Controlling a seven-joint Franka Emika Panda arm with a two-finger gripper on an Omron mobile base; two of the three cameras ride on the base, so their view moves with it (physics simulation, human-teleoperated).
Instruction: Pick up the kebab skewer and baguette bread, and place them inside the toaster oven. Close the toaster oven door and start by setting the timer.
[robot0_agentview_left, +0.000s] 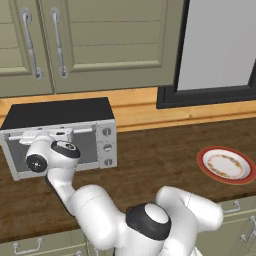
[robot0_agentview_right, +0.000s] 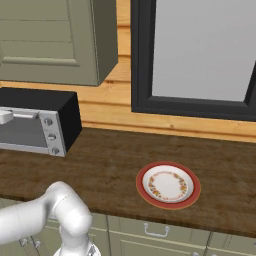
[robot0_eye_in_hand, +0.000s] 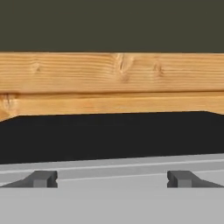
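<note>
Spread wide and holding nothing, gripper (robot0_eye_in_hand: 112, 178) hovered at the top front edge of the oven (robot0_agentview_left: 60, 114), door (robot0_agentview_left: 85, 145) shut just below; plate (robot0_agentview_right: 168, 184) well off right

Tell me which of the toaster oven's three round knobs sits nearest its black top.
The uppermost round silver knob on the boxy silver-grey toaster oven: it sits just under the black top, with the other two knobs stacked below it.

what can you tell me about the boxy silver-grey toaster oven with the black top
The boxy silver-grey toaster oven with a flat black top stands on the dark wooden counter against the light wood backsplash, below the olive cabinets. Three round knobs run down its right panel. Its glass door looks shut. The open gripper hovers at its top front edge.
</note>
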